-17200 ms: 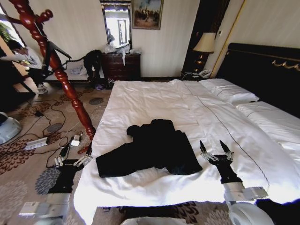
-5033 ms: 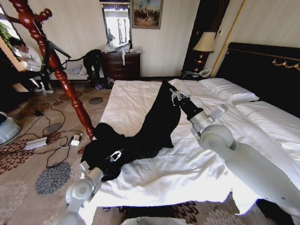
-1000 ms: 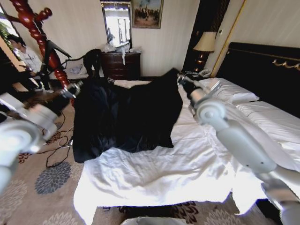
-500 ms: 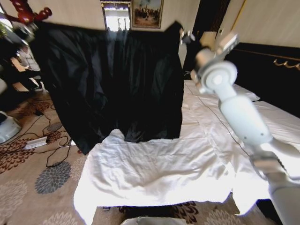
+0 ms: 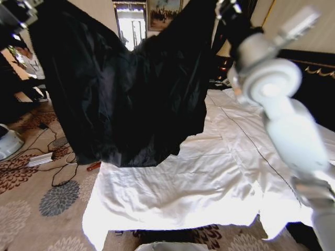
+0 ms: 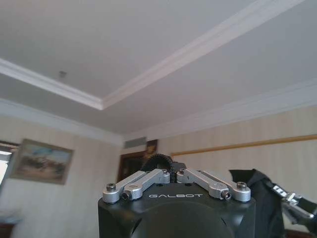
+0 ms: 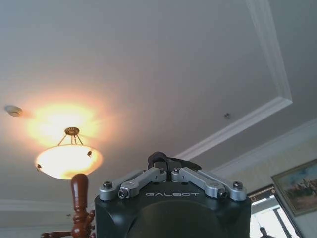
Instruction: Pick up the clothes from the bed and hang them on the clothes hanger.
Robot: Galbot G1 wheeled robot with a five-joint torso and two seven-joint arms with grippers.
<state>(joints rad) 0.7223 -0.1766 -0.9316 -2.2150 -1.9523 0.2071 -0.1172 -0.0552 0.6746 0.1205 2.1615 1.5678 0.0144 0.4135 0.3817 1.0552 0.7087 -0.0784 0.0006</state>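
Observation:
The clothes [image 5: 125, 94], one large black garment, hang spread in the air over the bed's [image 5: 220, 172] left half, with the lower edge just above the white sheet. At the top left of the head view my left gripper [image 5: 21, 11] is raised high and shut on one upper corner. My right gripper [image 5: 226, 6] is up at the top right, shut on the other. A pinch of black cloth [image 6: 158, 161] shows between the left fingertips, and black cloth [image 7: 158, 159] between the right ones. The clothes hanger's reddish-brown knobbed top [image 7: 79, 203] rises on the left gripper's side.
Patterned carpet with cables [image 5: 47, 157] and a white device [image 5: 8, 144] lies left of the bed. The black headboard [image 5: 314, 73] stands at the right. A mirror [image 5: 131, 26] is on the far wall. A lit ceiling lamp [image 7: 67, 158] hangs overhead.
Both arms have lifted the garment higher, so its hem has left the sheet. The cloth now covers the stand in the head view.

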